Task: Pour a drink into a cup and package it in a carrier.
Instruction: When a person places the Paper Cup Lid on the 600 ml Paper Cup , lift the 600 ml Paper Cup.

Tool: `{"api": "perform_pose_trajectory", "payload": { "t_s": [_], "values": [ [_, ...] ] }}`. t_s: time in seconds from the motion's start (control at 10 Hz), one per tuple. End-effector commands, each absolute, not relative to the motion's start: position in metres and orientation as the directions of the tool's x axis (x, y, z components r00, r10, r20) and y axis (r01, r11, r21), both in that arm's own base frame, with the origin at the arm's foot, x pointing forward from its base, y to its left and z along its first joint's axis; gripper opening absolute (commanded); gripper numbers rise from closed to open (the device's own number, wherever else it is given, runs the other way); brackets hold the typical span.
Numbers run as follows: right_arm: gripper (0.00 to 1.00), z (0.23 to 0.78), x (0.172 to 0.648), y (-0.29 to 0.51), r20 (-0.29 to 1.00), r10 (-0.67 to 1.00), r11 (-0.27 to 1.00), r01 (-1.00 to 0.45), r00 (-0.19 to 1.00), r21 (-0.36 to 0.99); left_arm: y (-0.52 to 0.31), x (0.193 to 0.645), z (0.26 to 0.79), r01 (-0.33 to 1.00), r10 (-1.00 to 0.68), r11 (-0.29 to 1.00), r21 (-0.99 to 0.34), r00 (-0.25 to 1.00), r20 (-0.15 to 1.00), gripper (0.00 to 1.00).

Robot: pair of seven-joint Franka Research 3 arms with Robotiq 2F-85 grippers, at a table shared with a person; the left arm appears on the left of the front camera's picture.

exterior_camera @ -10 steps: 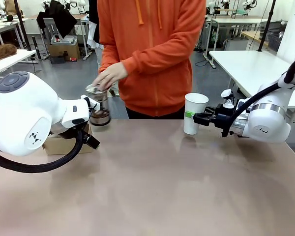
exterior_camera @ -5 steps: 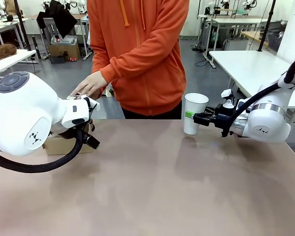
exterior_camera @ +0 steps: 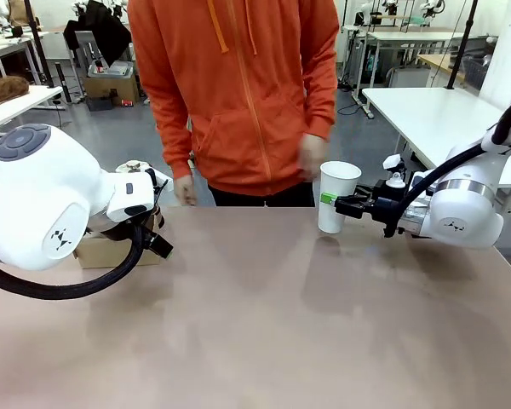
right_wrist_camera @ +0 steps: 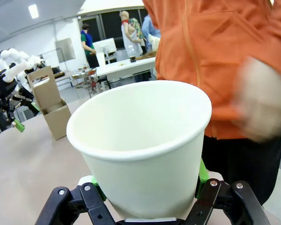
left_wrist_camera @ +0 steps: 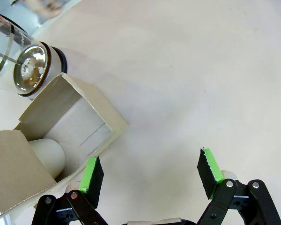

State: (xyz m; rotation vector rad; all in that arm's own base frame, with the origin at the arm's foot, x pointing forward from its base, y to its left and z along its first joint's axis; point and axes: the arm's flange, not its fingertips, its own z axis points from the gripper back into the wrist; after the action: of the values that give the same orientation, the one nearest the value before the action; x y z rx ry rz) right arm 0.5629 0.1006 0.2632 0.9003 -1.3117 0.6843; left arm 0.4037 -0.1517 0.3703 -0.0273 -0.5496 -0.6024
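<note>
Front view: our right gripper (exterior_camera: 344, 204) grips the lidless cup (exterior_camera: 337, 189) right of centre, with a person's hand (exterior_camera: 311, 158) just beside it and liable to jog it. Left wrist view: our left gripper (left_wrist_camera: 150, 171) stands wide and empty beside the carrier (left_wrist_camera: 70, 122) at lower left, with the pitcher (left_wrist_camera: 30, 70) at upper left. Right wrist view: the thin cup wall in that grip could, we judge, buckle once filled.

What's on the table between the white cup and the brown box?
Nothing. In the right wrist view, the table is bare between the carrier and the cup.
</note>
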Motion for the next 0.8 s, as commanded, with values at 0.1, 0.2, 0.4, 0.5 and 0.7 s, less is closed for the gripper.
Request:
{"api": "perform_pose_trajectory", "payload": {
  "t_s": [0.1,0.2,0.4,0.5,0.7],
  "values": [
    [0.8,0.2676,0.5614,0.1016,0.986,-0.078,0.508,-0.846,0.146,0.165,-0.1515,0.4036,0.3704,0.545,-0.53,0.828,0.131,0.686,0.499,1.0],
    [0.8,0.2676,0.5614,0.1016,0.986,-0.078,0.508,-0.846,0.146,0.165,-0.1515,0.4036,0.3704,0.545,-0.53,0.828,0.131,0.686,0.499,1.0],
    [0.8,0.2676,0.5614,0.1016,0.986,-0.078,0.508,-0.846,0.146,0.165,-0.1515,0.4036,0.3704,0.545,-0.53,0.828,0.131,0.686,0.499,1.0],
    [0.8,0.2676,0.5614,0.1016,0.986,-0.078,0.508,-0.846,0.146,0.165,-0.1515,0.4036,0.3704,0.545,-0.53,0.828,0.131,0.686,0.499,1.0],
    [0.8,0.2676,0.5614,0.1016,0.986,-0.078,0.508,-0.846,0.146,0.165,-0.1515,0.4036,0.3704,0.545,-0.53,0.828,0.131,0.686,0.499,1.0]
  ]
}}
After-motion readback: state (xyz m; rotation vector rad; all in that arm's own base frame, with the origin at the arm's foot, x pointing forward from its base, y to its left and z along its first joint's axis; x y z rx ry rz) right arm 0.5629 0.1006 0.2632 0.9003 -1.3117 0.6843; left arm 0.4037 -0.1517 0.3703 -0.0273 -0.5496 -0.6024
